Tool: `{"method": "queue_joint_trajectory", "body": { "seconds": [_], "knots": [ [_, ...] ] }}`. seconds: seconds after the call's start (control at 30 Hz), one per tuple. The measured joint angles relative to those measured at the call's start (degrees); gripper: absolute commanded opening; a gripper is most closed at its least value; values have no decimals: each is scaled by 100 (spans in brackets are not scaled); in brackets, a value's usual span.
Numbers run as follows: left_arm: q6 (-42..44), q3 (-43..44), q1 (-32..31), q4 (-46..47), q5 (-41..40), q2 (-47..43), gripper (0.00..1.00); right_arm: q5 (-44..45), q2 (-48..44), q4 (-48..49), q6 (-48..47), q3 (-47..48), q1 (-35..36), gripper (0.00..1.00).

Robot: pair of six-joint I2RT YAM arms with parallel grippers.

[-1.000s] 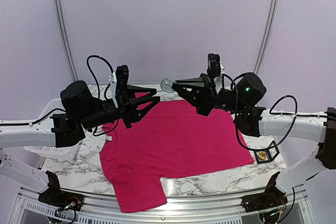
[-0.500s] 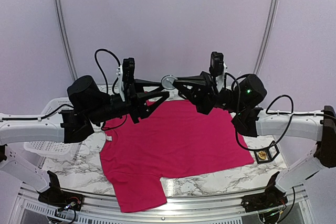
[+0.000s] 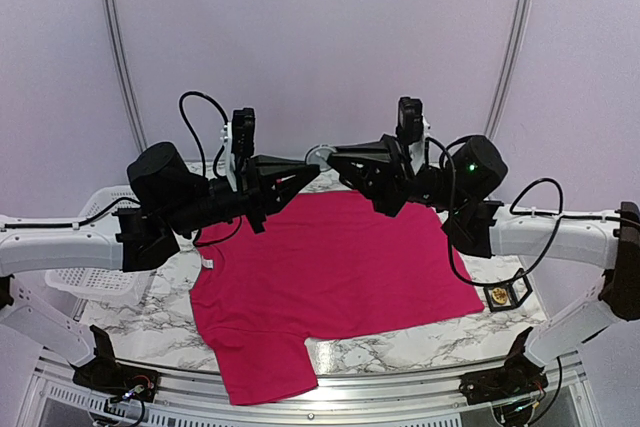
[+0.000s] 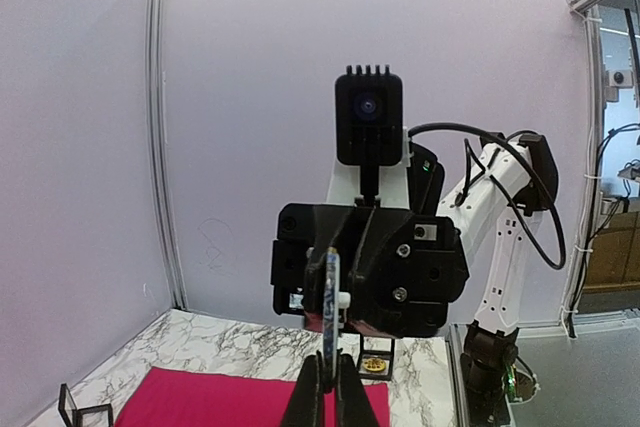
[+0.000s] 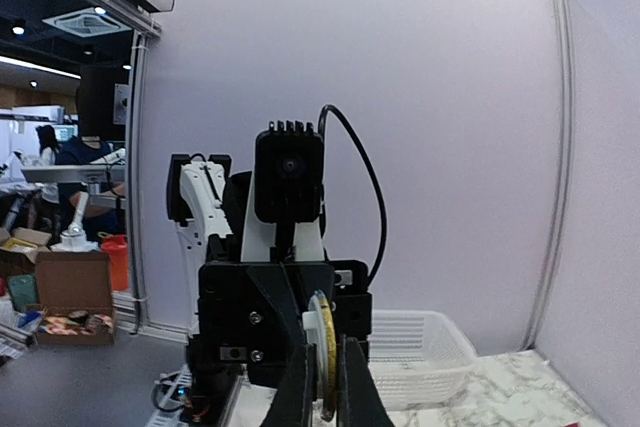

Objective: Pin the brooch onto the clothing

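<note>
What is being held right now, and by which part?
The round brooch, in mid-air over the pink T-shirt: left gripper and right gripper each pinch its faces near the rim.

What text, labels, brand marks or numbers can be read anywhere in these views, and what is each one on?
No text can be read in any view.
White neck label on the T-shirt: too small to read.
Cardboard box beyond the table, right wrist view: print blurred.
Brooch: edge-on in both wrist views, too small from above.
</note>
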Motion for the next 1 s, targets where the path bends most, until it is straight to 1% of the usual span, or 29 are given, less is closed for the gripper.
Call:
{"method": "queue_joint_trajectory", "body": {
  "seconds": [0.07,0.13,0.23,0.27,0.3,0.33,0.4,0.47,0.67,0.87,1.0],
  "knots": [
    [20,-26,-7,2,-52,-26,0,-63,-28,-496,-184,199,-26,38],
    [50,-90,-11,4,-155,-61,0,-166,-48,-1154,-470,476,-70,48],
    [155,-155,-11,-11,-291,-92,0,-424,-72,-2319,-1027,949,-131,56],
    [192,-157,-11,-28,-321,-92,0,-490,-87,-2702,-1231,1091,-155,56],
    [229,-157,-11,-46,-348,-92,0,-553,-105,-3049,-1373,1231,-173,55],
    [273,-157,-11,-55,-367,-92,0,-575,-118,-3309,-1517,1327,-181,51],
    [326,-157,-11,-68,-374,-92,0,-605,-146,-3845,-1788,1526,-192,39],
    [376,-157,-11,-83,-374,-92,0,-603,-195,-4214,-1993,1606,-195,32],
    [455,-155,-11,-153,-369,-92,0,-551,-236,-4763,-2203,1606,-234,29],
    [474,-155,-11,-210,-367,-92,0,-535,-236,-4795,-2186,1606,-249,29],
    [514,-155,-11,-229,-365,-92,0,-531,-236,-4782,-2127,1606,-249,26]
  ]
}}
